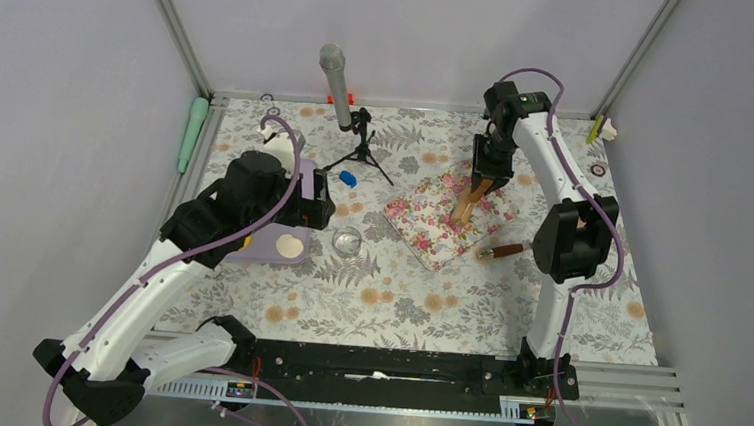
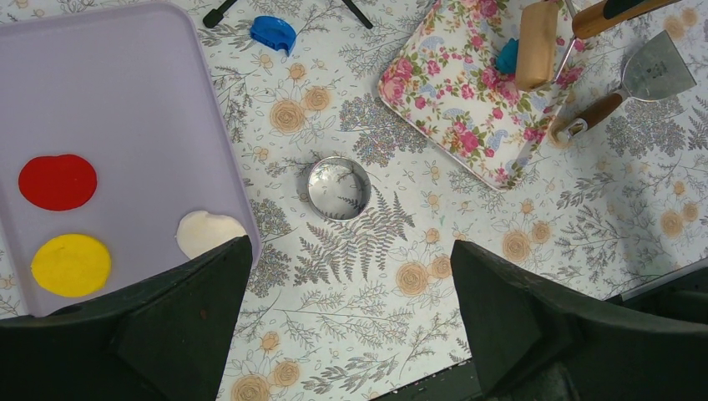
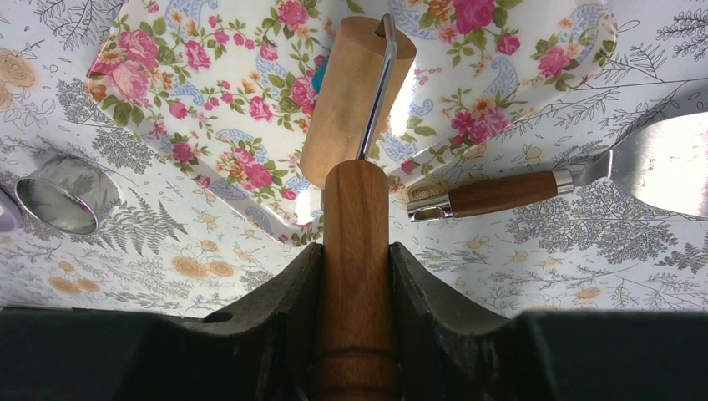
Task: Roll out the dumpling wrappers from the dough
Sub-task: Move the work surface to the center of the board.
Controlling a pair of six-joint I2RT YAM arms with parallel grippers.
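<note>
One lump of blue dough point(image 2: 274, 33) lies on the tablecloth beyond the lavender tray point(image 2: 125, 100). A smaller bit of blue dough point(image 2: 507, 57) sits on the floral pink mat point(image 2: 459, 92), right against the wooden roller's drum point(image 2: 537, 46). My right gripper point(image 3: 356, 251) is shut on the roller's handle point(image 3: 356, 209), and the drum point(image 3: 355, 100) rests on the mat point(image 3: 209, 83). My left gripper point(image 2: 351, 326) hangs open above the cloth, near the tray's corner, with nothing between its fingers. Three dumpling wrappers are in view.
The tray holds a red disc point(image 2: 58, 181), a yellow disc point(image 2: 71, 264) and a white disc point(image 2: 209, 231). A metal ring cutter point(image 2: 338, 188) stands between tray and mat. A wood-handled scraper point(image 3: 534, 190) lies beside the mat. A microphone on a tripod point(image 1: 337, 85) stands at the back.
</note>
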